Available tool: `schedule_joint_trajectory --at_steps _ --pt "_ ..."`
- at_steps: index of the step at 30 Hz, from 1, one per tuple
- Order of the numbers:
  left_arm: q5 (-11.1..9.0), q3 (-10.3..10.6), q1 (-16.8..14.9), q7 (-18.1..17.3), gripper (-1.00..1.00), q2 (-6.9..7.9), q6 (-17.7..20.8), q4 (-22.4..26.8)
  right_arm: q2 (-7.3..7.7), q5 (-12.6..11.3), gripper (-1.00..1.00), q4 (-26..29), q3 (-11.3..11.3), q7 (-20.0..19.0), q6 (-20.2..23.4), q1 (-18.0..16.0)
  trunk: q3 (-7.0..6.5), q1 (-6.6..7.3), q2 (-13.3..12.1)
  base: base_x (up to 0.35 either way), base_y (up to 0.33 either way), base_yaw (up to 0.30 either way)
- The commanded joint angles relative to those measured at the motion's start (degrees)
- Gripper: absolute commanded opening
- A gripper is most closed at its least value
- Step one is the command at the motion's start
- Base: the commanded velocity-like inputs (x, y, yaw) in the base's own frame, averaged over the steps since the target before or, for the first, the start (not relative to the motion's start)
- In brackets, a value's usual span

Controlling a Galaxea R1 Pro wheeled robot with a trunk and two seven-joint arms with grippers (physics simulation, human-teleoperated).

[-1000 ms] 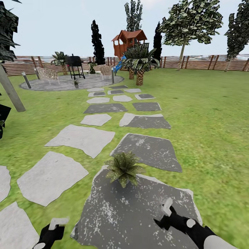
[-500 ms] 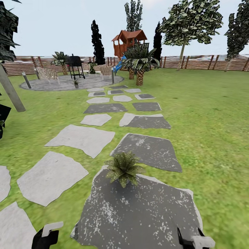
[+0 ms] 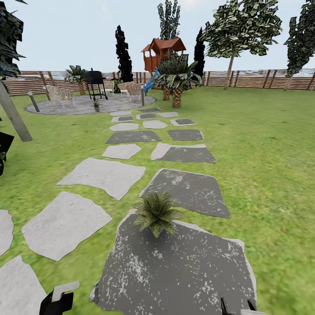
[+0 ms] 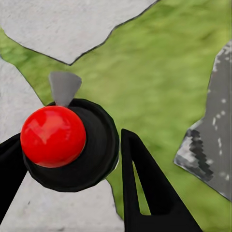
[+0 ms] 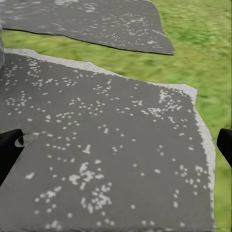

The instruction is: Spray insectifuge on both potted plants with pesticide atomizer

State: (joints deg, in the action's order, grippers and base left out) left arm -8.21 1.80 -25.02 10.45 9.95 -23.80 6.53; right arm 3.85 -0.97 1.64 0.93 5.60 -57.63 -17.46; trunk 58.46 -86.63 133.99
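Atomizer (image 4: 67, 140) is gripped between the left gripper (image 4: 72, 169) fingers, nozzle pointing forward, presumably for spraying. Right gripper (image 5: 116, 145) is spread wide, empty, over the dark stepping stone (image 3: 175, 267). Nearest potted plant (image 3: 156, 214) stands ahead on that stone's far edge.

Glossy red ball (image 4: 53, 136) — rough speckled stone (image 5: 111, 159)

No readable text, labels, brands, nos. or signs anywhere right now, incl. on the red-capped bottle top (image 4: 53, 136), the grill (image 3: 94, 83) or the playhouse (image 3: 162, 50) beyond it.
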Motion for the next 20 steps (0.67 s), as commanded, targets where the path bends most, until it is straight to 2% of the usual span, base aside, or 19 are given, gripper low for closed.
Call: schedule_joint_trajectory --at_steps 1,20 --pt "-0.42 0.22 -0.03 0.04 -1.0 -0.01 -0.2 -0.03 -0.26 -0.19 1.0 -0.18 0.21 0.01 -0.13 -0.03 0.05 0.01 0.02 0.0 0.0 0.0" --pt "0.27 0.61 -0.03 0.01 -1.0 0.07 -0.28 0.99 -0.51 -0.17 1.0 -0.33 0.21 0.02 -0.11 -0.03 0.05 0.01 0.02 0.0 0.0 0.0"
